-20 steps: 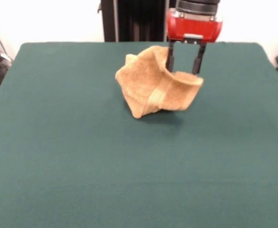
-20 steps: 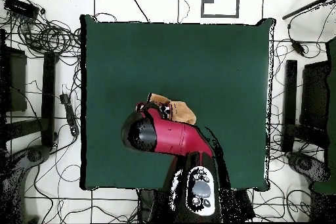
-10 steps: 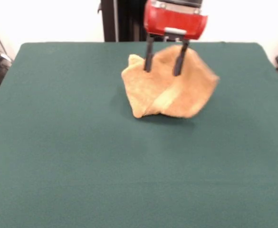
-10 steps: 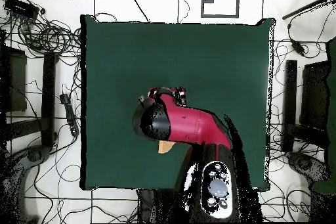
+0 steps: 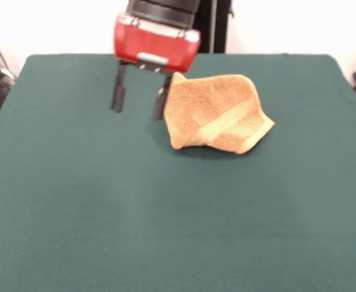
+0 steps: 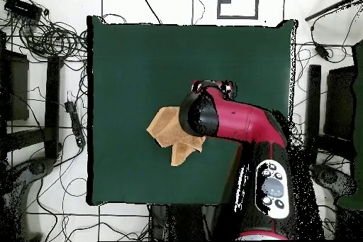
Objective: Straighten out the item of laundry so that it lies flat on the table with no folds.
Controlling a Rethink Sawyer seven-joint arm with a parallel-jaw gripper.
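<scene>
And here's the table (image 5: 74,213), a broad spread of dark green cloth filling nearly the whole front view, its far edge running across the upper part of the frame. From overhead it sits as a big green rectangle in the middle of the picture, ringed by pale floor (image 6: 127,1) strewn with black cables (image 6: 49,37).

Next, the arm (image 6: 241,122): overhead, its red and black bulk reaches up from the bottom right of the frame toward the centre, covering part of the table's lower right. In the front view its red wrist housing sits at upper centre-left, just below the top edge.

Now the towel (image 5: 217,114), orange-tan terry, lying crumpled on the table just right of centre in the upper half of the front view. It's folded over on itself in a rough wedge, with a paler woven band running diagonally across it. Overhead it shows left of the arm's black end, centre-left, partly hidden under it.

And the claw (image 5: 139,97), hanging under the red housing, upper left of centre: two dark fingers spread well apart, nothing between them. The right-hand finger (image 5: 159,103) in the picture sits right at the towel's left edge; whether it touches, can't tell.
</scene>
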